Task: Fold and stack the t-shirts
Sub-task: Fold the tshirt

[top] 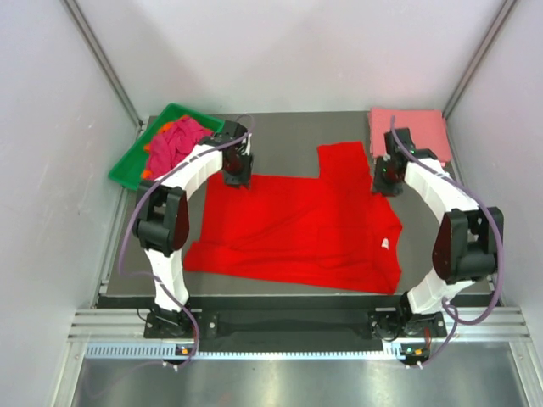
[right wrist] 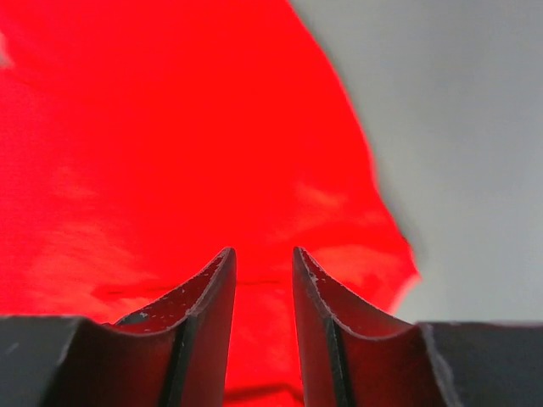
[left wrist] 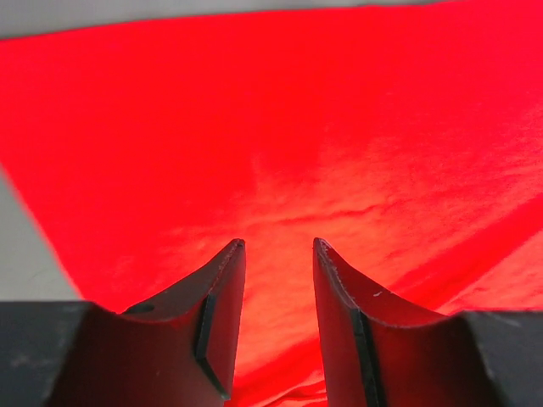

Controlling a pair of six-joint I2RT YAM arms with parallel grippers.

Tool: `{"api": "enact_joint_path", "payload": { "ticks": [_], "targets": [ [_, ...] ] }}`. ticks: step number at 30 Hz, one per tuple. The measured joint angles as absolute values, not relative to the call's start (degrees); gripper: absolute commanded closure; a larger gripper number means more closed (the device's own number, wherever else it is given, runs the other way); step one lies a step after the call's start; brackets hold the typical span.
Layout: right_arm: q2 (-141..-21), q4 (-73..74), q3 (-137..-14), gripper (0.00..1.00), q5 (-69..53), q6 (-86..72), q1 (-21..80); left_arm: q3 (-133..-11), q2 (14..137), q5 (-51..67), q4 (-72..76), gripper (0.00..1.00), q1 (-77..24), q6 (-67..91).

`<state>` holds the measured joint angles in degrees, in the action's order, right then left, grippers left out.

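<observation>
Wrist views, left tool (left wrist: 277,244), right tool (right wrist: 263,251) slightly parted, maybe touching t-shirt (left wrist: 297,127)

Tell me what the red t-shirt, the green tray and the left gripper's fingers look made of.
Red t-shirt: soft matte cloth, probably cotton; it lies limp with shallow wrinkles. Green tray: likely moulded plastic, given its smooth uniform rim. Left gripper's fingers: dark, hard-looking, matte, with pale scuffs; plastic or coated metal, unclear.

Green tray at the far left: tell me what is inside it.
A crumpled heap of magenta and orange t-shirts fills the green tray. How many there are, and anything beneath the heap, is hidden.
</observation>
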<state>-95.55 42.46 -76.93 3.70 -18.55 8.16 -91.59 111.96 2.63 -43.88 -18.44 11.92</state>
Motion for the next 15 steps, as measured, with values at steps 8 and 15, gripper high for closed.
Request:
{"api": "enact_joint_path", "payload": {
  "ticks": [8, 15],
  "targets": [
    [-92.9, 38.4, -65.8, 0.63, 3.6, -13.8, -0.5, -98.5, 122.3, 3.4, -43.7, 0.55, -19.4, 11.5],
    [-102.0, 34.6, -68.8, 0.64, 1.1, -8.7, -3.7, -102.8, 127.5, 1.8, -44.0, 0.55, -19.2, 11.5]
  ]
}}
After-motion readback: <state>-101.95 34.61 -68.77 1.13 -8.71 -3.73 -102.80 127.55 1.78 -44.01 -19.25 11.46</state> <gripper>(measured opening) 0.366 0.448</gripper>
